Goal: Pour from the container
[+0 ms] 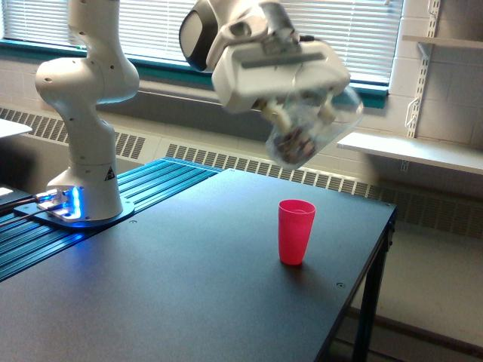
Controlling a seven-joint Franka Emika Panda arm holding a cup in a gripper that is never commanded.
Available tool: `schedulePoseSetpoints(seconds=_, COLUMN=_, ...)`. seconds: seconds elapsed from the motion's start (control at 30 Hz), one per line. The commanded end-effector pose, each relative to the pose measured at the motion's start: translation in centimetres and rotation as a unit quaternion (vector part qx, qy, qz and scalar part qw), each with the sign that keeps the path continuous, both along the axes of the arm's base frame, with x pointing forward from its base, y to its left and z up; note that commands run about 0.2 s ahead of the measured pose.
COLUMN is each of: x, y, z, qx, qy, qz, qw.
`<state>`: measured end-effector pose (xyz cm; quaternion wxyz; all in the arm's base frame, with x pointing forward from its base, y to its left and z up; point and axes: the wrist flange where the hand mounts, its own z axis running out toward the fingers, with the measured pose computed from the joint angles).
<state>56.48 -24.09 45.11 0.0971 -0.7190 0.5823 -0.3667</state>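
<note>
The gripper (302, 117) clamps the clear cup (309, 132), tilted and blurred, above the pink cup (296, 231). The pink cup stands upright on the dark table (189, 302)

The opaque pink-red plastic cup (296, 231) stands upright on the dark rectangular table (189, 302), near its edge on the exterior view's right. Above it, in the air, hangs the clear see-through plastic cup (311, 132), tilted, in the white arm's gripper (302, 119). The arm's white base (83, 197) sits at the table's far corner on the exterior view's left.
</note>
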Motion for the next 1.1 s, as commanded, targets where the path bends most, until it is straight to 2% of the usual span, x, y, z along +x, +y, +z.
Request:
schedulePoseSetpoints(seconds=0.03, x=-1.7, y=2.3, z=-1.2, qx=0.061, qy=0.041, qz=-0.026, qw=0.9970)
schedulePoseSetpoints(seconds=0.23, x=-4.0, y=4.7, z=-3.7, qx=0.071, qy=0.116, qz=-0.015, qw=0.9906)
schedulePoseSetpoints(seconds=0.3, x=-4.4, y=5.5, z=-3.8, qx=0.084, qy=0.113, qz=-0.021, qw=0.9898)
schedulePoseSetpoints(seconds=0.57, x=-5.2, y=9.0, z=-3.4, qx=0.078, qy=0.113, qz=-0.004, qw=0.9905)
schedulePoseSetpoints(seconds=0.7, x=-5.5, y=10.0, z=-3.2, qx=0.091, qy=0.111, qz=-0.012, qw=0.9895)
schedulePoseSetpoints(seconds=0.87, x=-5.6, y=13.9, z=-3.4, qx=0.120, qy=0.119, qz=-0.006, qw=0.9857)
schedulePoseSetpoints(seconds=1.0, x=-6.1, y=16.8, z=-3.9, qx=0.129, qy=0.127, qz=0.004, qw=0.9835)
schedulePoseSetpoints(seconds=1.1, x=-6.5, y=18.9, z=-4.5, qx=0.123, qy=0.141, qz=0.018, qw=0.9822)
